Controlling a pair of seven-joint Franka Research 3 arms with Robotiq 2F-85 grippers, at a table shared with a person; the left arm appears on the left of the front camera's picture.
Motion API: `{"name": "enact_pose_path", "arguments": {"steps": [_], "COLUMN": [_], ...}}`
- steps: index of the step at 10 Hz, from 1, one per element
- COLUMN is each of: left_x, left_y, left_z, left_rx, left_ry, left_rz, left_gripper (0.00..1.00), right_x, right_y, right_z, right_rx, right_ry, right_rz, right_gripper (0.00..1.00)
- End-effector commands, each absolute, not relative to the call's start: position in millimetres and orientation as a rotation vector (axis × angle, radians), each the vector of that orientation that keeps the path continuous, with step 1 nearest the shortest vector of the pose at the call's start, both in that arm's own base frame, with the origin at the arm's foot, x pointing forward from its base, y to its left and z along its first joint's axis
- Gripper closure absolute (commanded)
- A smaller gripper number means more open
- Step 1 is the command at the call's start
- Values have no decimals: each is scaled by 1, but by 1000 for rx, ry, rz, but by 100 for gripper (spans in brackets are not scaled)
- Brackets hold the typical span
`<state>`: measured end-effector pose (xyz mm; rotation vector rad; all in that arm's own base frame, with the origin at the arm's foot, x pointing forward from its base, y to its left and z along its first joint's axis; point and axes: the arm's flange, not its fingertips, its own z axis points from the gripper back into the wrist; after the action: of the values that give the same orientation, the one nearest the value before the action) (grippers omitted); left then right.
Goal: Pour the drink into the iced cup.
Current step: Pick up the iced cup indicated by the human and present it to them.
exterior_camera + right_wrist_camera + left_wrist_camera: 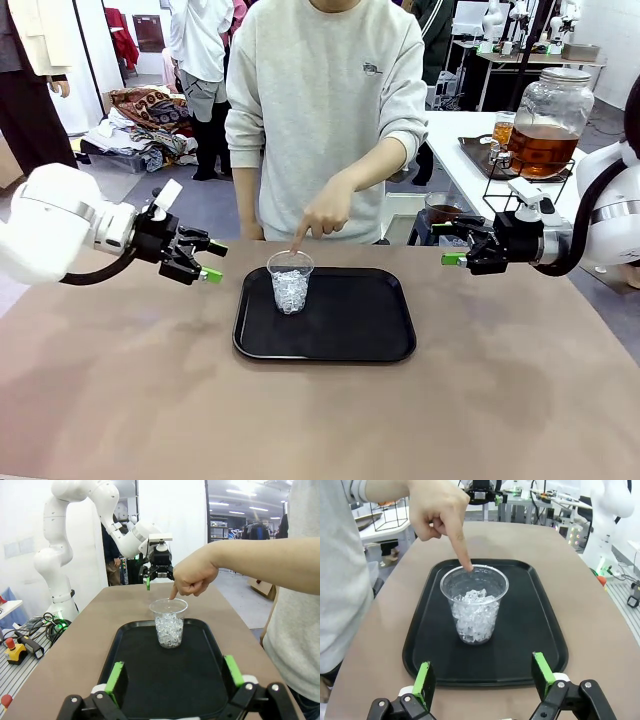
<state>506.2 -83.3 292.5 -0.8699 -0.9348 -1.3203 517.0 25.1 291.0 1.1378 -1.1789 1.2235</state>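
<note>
Front view, tea jar [548, 120], left wrist, fingertip [468, 565] at cup [475, 607] rim

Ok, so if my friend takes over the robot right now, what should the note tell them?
Left gripper: open, holding nothing, in the air left of the tray.
Right gripper: open, holding nothing, in the air right of the tray.
Cup: upright on the tray, ice inside. The person's hand points one finger at its rim.
Done: the iced cup is set out.
Left: all the pouring; no drink is in the cup. A jar of brown drink stands on a table behind the right arm; it may be the drink, I cannot tell.
</note>
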Motion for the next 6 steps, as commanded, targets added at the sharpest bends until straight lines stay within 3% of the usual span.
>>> {"name": "enact_pose_path", "arguments": {"steps": [1,6], "left_x": [517,515], "left_y": [-87,-85], "left_z": [280,279], "left_rx": [-885,-886], "left_ry": [-986,-943], "left_rz": [-1310,-1306], "left_gripper": [0,0], "right_x": [520,520], "right_y": [27,27], "right_z": [295,295], "right_rx": [1135,1135], "right_ry": [-1172,-1172], "right_rz": [1227,1227], "right_gripper": [0,0]}}
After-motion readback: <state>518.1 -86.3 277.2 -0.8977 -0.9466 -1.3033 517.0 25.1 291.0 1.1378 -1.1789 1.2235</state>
